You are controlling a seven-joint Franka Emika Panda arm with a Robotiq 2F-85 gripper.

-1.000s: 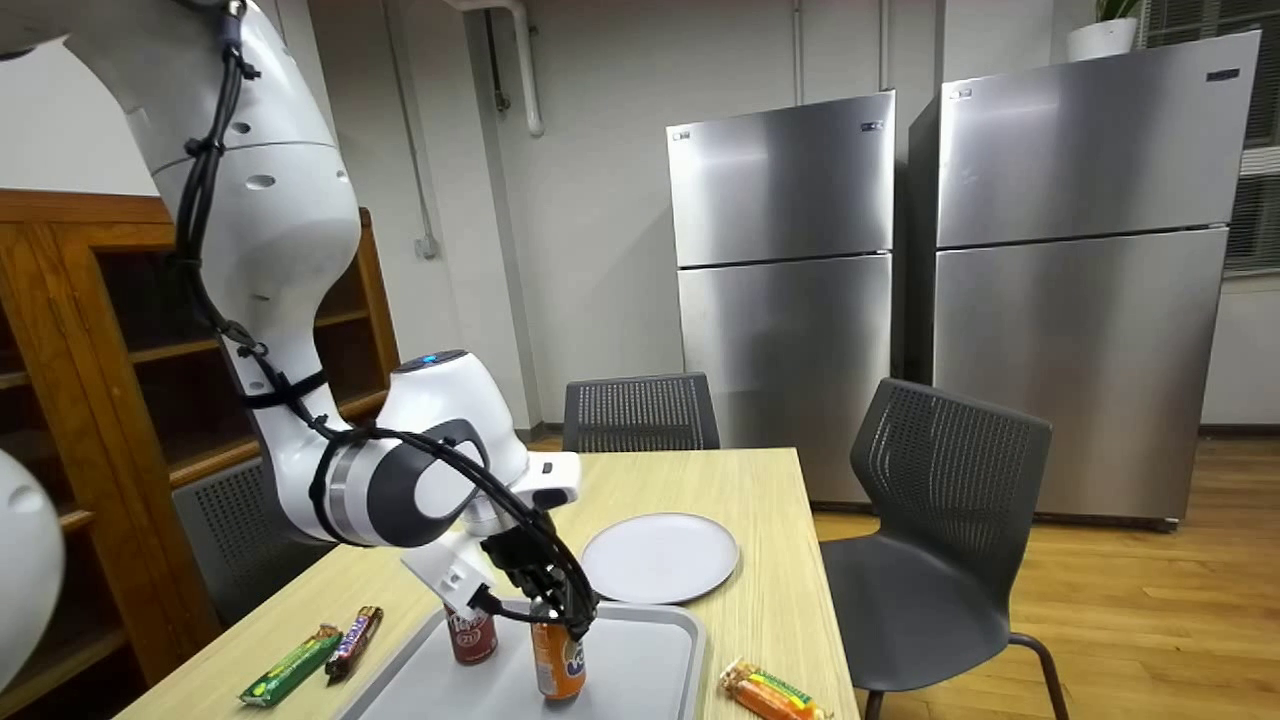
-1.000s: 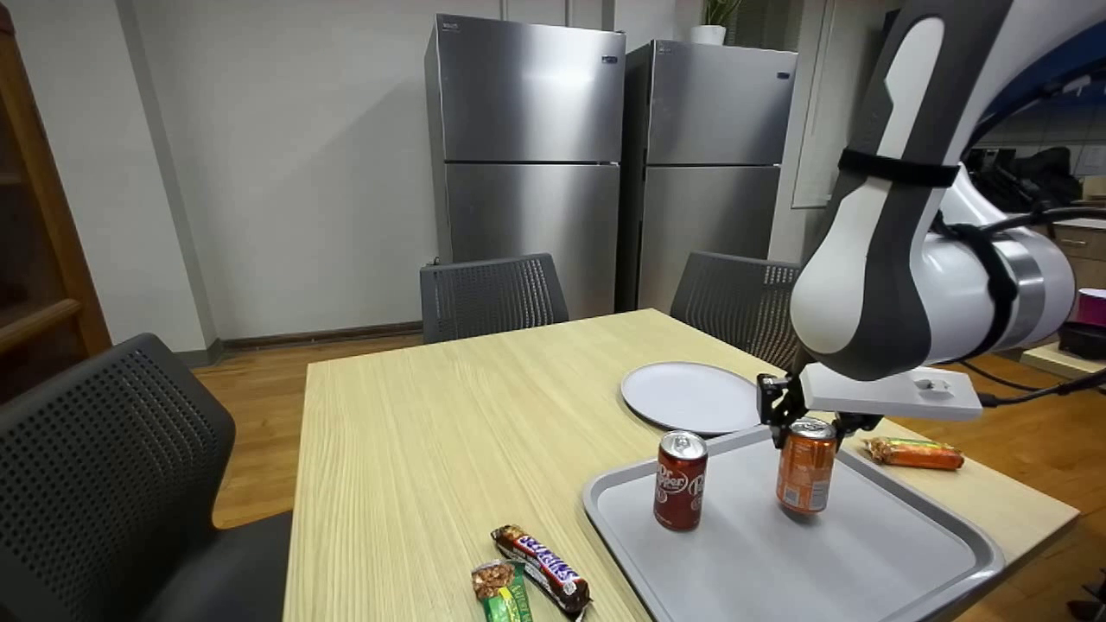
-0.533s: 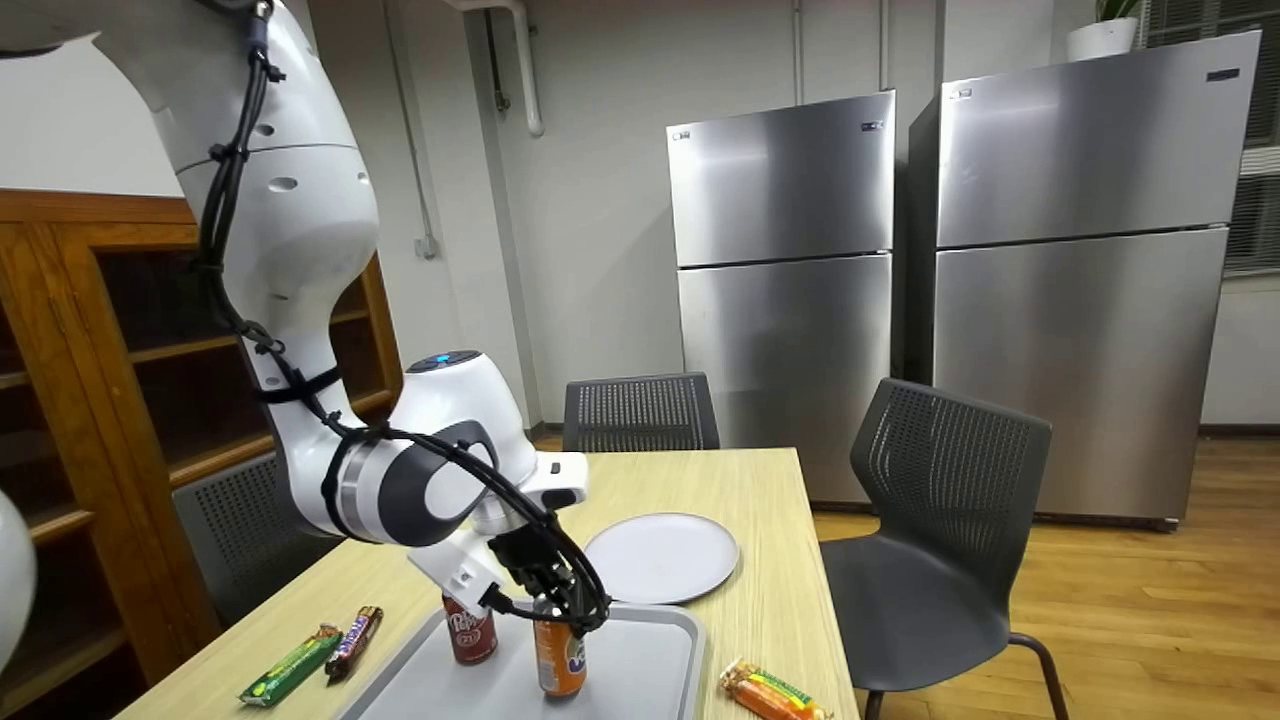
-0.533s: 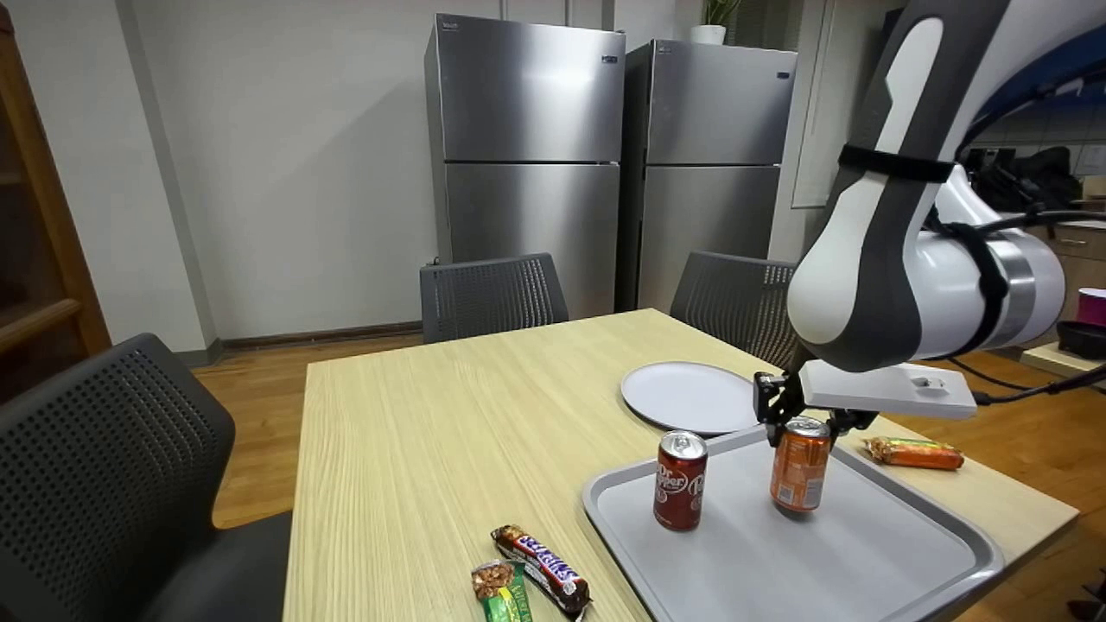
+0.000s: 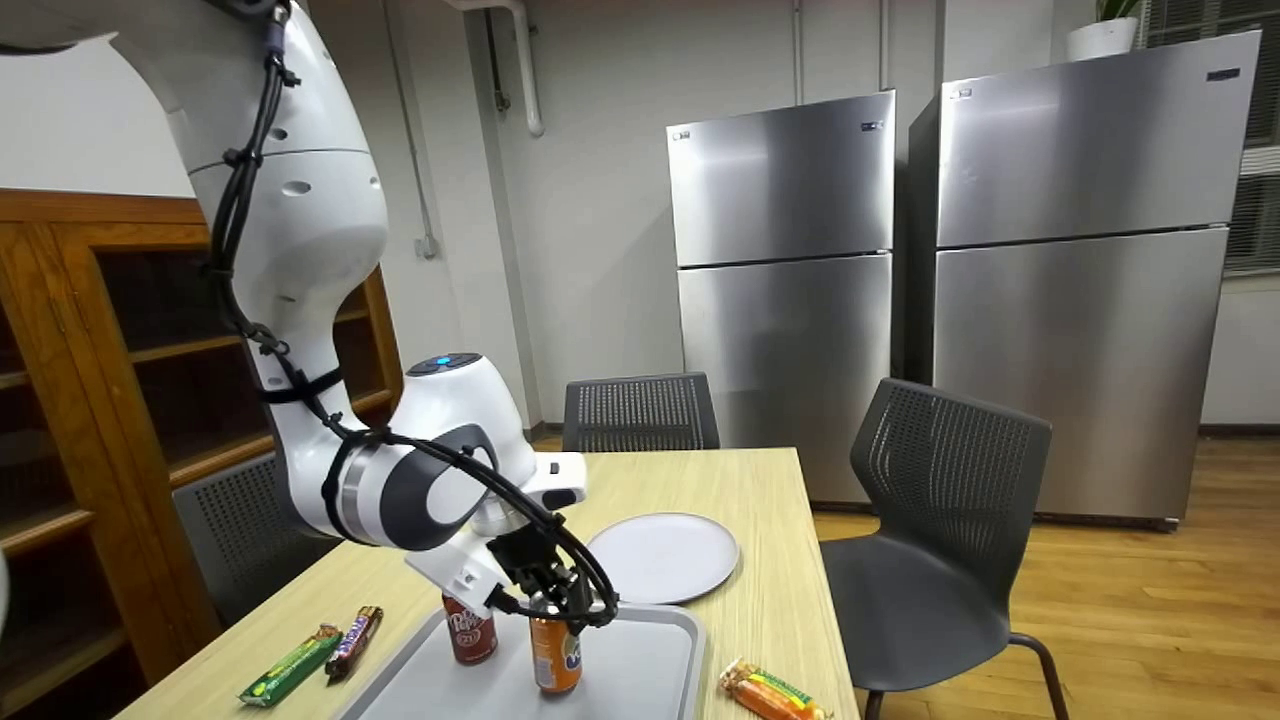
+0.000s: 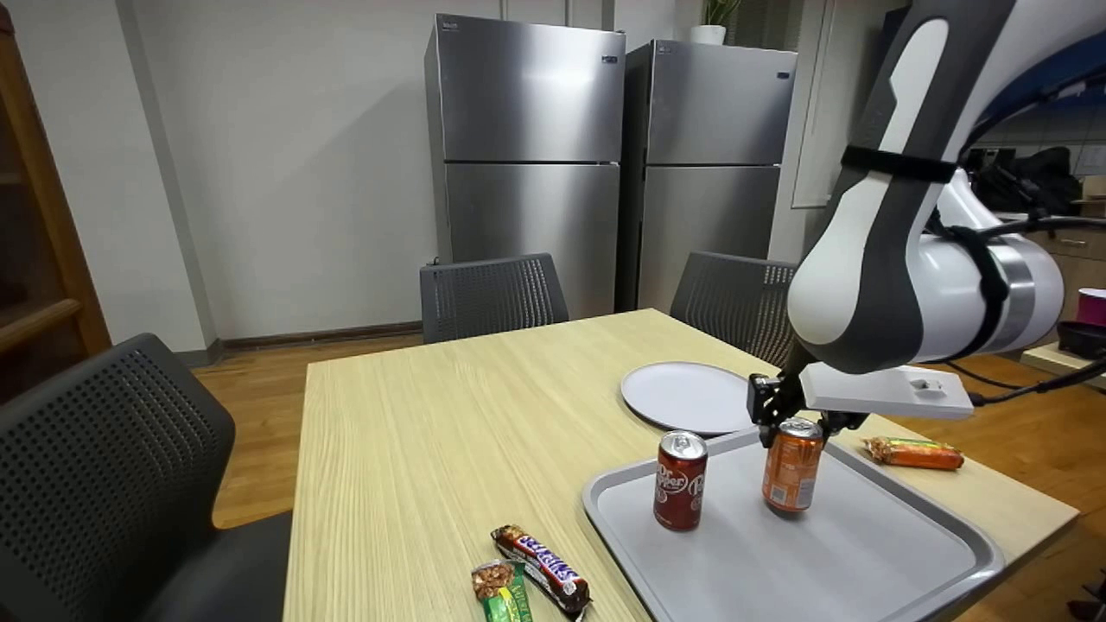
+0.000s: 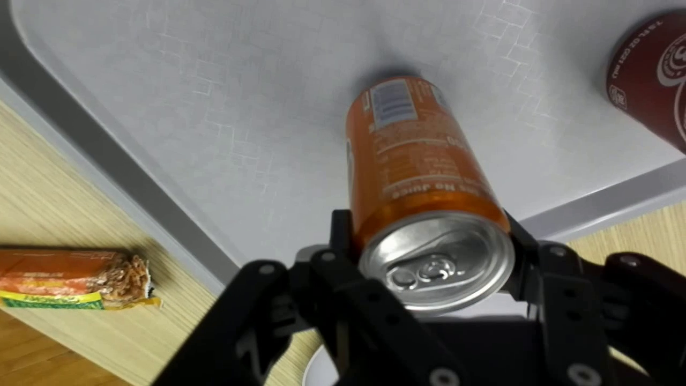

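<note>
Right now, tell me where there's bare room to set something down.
In an exterior view, the table is bare between the plate, the brown bar and its far edge; the plate is bare too. The tray has room nearer the camera than the orange can. Crowded: around that can, held by the pincer, with the red can nearby.

End effector point(image 6: 797, 432) clasps orange can point(image 6: 792, 473) near its top; can leans slightly over tray point(image 6: 873, 544), base contact unclear. Red can point(image 6: 680, 488) upright on tray, left of it in frame. Plate point(image 6: 685, 397) on counter point(image 6: 432, 449), just beside tray's far rim. Snickers point(image 6: 543, 566) and green bar point(image 6: 505, 596) close together off tray's left rim. Orange bar point(image 6: 913, 453) off its right rim. Behind: two fridges point(image 6: 531, 225), chairs point(image 6: 492, 302) round the counter.
</note>
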